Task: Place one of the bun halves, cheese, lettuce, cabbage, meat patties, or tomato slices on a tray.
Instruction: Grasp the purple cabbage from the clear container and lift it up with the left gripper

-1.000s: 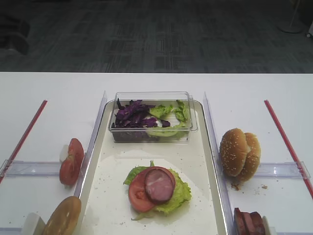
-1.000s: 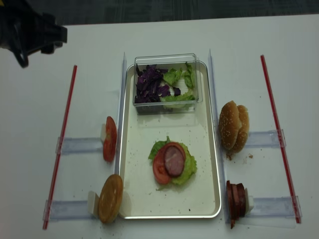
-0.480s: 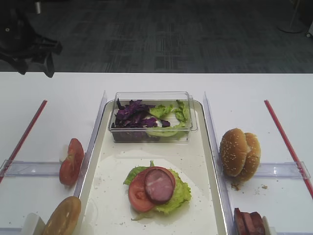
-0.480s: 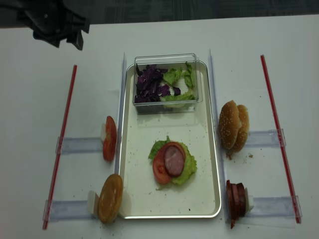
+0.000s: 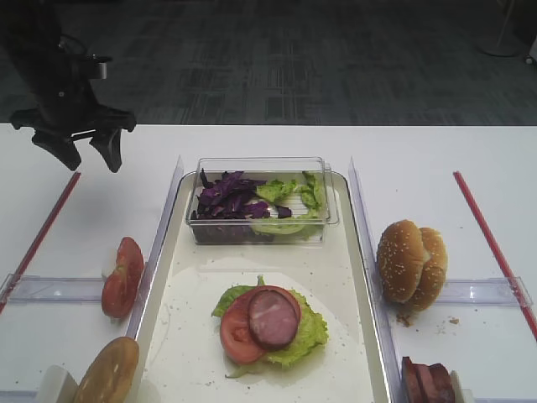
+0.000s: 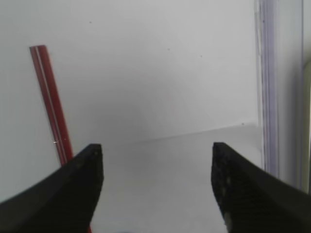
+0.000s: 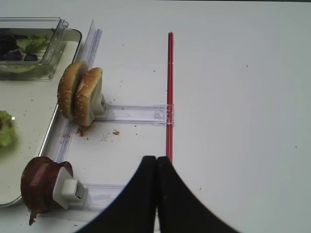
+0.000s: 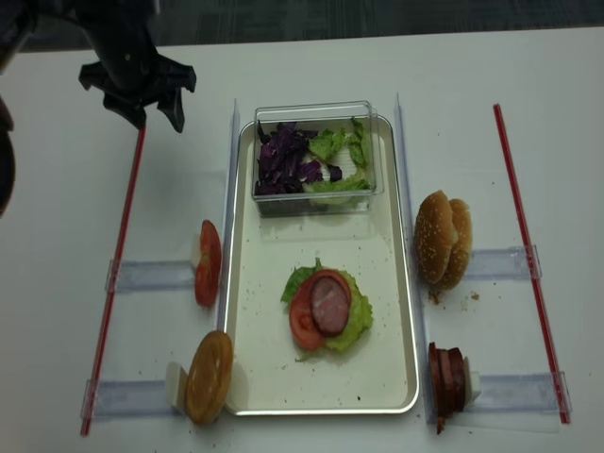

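Tomato slices stand well below the left gripper, its fingers spread apart, holding nothing.

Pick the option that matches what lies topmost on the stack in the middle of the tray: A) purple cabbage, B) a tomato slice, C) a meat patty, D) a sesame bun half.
C: the meat patty lies on top, overlapping the tomato slice, with lettuce beneath both on the tray.
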`<state>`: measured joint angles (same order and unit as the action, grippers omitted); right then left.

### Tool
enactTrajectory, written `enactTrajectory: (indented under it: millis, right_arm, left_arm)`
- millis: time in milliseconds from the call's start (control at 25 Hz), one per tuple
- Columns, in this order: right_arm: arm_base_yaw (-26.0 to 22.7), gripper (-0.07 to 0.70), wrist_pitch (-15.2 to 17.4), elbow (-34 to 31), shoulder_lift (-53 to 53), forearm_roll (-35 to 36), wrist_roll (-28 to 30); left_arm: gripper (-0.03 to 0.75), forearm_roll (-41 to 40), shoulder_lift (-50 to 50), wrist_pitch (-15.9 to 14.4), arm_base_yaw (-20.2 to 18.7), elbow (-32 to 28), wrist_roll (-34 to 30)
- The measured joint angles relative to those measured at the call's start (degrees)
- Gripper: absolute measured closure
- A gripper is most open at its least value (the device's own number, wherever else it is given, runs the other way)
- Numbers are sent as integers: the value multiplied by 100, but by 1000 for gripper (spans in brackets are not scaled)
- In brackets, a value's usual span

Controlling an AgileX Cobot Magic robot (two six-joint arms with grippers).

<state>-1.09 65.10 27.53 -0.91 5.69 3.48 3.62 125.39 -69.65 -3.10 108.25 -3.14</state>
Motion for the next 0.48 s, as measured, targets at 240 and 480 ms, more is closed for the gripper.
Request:
enactTrajectory:
  millis: [240,480]
  right_arm:
    - [0,267,0,0,0,0,0]
    - [0,267,0,0,0,9,0]
  left_arm:
    - [275,10,99,-50,0,244,10]
    - [275,22,99,-62,0,438,10]
